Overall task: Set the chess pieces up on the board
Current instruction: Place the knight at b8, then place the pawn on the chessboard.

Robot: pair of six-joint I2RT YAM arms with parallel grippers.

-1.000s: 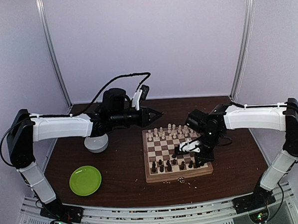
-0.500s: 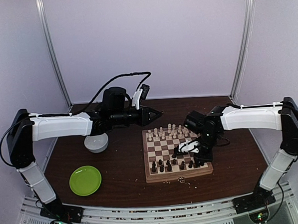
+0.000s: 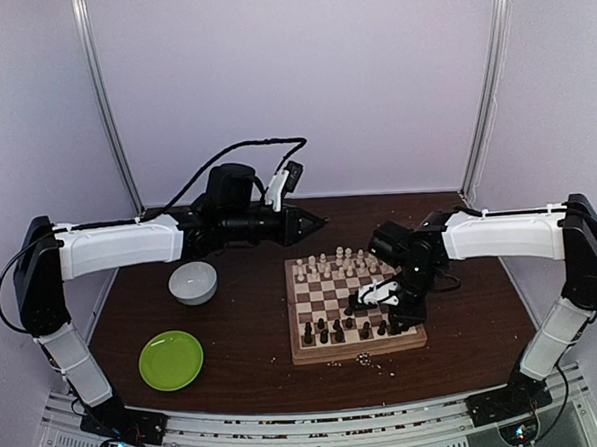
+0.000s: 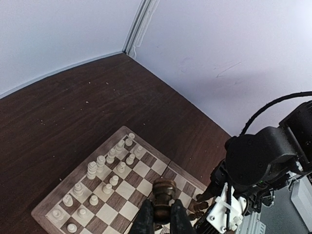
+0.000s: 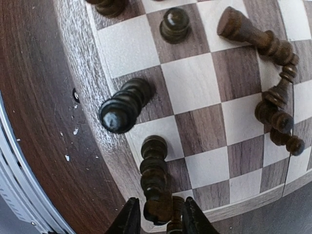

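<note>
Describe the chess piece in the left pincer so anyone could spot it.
Start at the square wooden chessboard; the left pincer hangs in the air near it. Clamped in it is a dark brown wooden chess piece, the only one held aloft.

Soft, even light, no glare.
Faint shadows on the worktop (image 3: 244, 336); the left hand (image 4: 162, 214) blurs close up at lower frame edge.

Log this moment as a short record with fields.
left gripper: shut on a dark chessman, raised beyond the board
right gripper: low over the near rows, jaws flanking a brown piece; grip unclear
cream pieces: standing in the far rows
toppled pieces: several dark ones, near rows
off board: white bowl, green plate
</note>
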